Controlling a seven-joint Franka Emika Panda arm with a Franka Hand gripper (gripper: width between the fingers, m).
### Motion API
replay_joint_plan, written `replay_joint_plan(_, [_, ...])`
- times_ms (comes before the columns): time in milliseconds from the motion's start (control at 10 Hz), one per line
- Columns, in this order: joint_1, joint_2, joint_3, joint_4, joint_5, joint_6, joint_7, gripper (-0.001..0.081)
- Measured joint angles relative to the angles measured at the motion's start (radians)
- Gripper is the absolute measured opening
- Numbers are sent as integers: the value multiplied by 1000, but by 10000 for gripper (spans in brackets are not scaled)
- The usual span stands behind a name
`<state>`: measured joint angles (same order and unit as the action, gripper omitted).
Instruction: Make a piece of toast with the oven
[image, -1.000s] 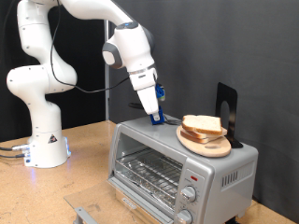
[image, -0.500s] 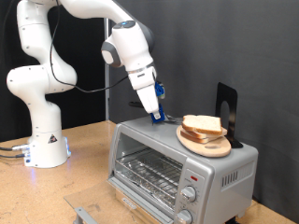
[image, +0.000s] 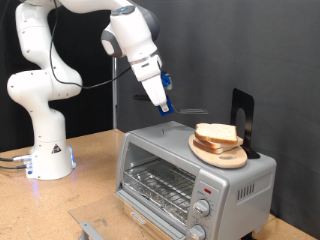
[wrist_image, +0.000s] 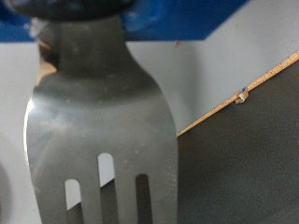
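Observation:
The silver toaster oven (image: 190, 172) stands at the exterior view's lower right, its wire rack showing at the front. Two stacked slices of toast (image: 216, 132) lie on a round wooden plate (image: 220, 154) on top of the oven. My gripper (image: 163, 104) hangs above the oven's top, to the left of the toast and apart from it. It is shut on a black-handled metal turner (image: 186, 111) whose flat end points towards the toast. In the wrist view the slotted metal blade (wrist_image: 103, 131) fills the left and middle of the picture under the black handle (wrist_image: 168, 17).
A black stand (image: 242, 116) rises behind the plate on the oven top. The arm's white base (image: 45, 150) stands on the wooden table (image: 85, 190) at the exterior view's left. A grey object (image: 90, 230) lies at the bottom edge.
My gripper has lifted up and a little to the left off the oven top, carrying the turner. The toast and plate have not moved.

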<state>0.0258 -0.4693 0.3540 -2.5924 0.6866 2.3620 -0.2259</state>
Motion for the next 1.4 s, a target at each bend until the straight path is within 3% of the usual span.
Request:
replay_joint_plan(200, [0, -3, -10, -13, 83, 57, 4, 490])
replay_joint_plan(500, [-7, -55, -93, -66, 191, 105, -45, 490])
replay_joint_plan(800, [-36, -128, -176, -111, 183, 34, -75, 490])
replay_joint_plan(1200, [-39, -132, -188, -125, 183, 37, -99, 490])
replay_joint_plan(1400, [-63, -145, -213, -149, 166, 34, -107, 490])
